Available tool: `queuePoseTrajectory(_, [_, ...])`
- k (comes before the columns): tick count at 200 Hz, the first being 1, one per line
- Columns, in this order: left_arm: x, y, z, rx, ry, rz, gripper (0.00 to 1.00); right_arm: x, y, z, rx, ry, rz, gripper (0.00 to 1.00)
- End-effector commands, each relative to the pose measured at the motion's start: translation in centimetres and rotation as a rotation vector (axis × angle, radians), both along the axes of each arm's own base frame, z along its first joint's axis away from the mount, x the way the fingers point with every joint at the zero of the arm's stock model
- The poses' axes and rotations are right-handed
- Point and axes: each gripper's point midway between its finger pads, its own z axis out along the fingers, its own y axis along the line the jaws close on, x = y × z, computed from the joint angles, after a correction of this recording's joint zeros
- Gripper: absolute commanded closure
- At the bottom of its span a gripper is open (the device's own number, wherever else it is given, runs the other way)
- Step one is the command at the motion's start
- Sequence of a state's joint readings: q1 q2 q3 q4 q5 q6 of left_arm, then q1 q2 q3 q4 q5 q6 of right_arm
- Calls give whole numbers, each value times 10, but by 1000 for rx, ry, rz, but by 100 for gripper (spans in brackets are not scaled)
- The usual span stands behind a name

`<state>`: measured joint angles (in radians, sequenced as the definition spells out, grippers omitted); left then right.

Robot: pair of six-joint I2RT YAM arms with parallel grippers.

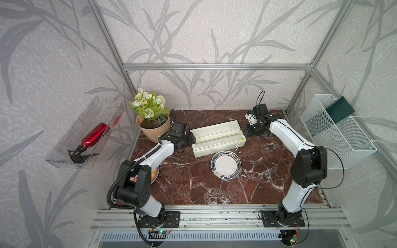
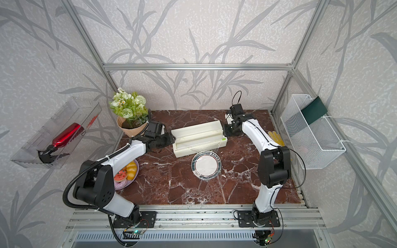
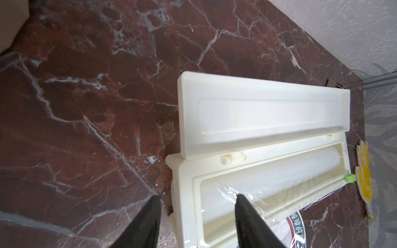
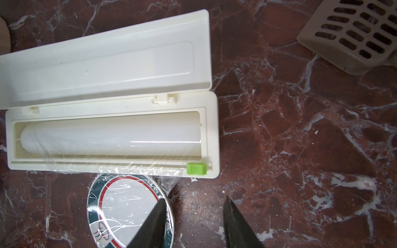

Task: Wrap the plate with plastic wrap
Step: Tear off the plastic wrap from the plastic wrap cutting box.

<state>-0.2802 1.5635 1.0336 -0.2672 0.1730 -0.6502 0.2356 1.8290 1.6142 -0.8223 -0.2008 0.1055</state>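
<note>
Left gripper [image 3: 197,197] and right gripper [image 4: 196,198], open and empty, flank the dispenser [image 1: 217,137] at 9 and 3 o'clock, likely to cut plastic wrap [image 4: 169,181] covering the plate [image 4: 120,201].

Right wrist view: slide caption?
Right claw open; plastic wrap drapes from the open dispenser over the plate.

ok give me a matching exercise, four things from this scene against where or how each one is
1 plate
2 dispenser box
3 red bottle
4 green slider

A in the clear wall bin
B lid open
C under plastic wrap
D at one end of the box's front rail

Pairs: 1-C, 2-B, 3-A, 4-D
</note>
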Motion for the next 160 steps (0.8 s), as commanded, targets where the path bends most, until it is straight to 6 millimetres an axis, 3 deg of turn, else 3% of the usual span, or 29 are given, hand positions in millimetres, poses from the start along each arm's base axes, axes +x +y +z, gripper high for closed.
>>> queuePoseTrajectory(1, [-3, -4, -8, -57, 24, 34, 47, -7, 1, -12, -18, 68, 46, 57])
queuePoseTrajectory(43, [1, -11, -17, -88, 43, 25, 54, -10, 3, -22, -17, 102, 67, 61])
queuePoseTrajectory(160, [6, -7, -32, -92, 74, 40, 59, 6, 3, -51, -56, 157, 63, 70])
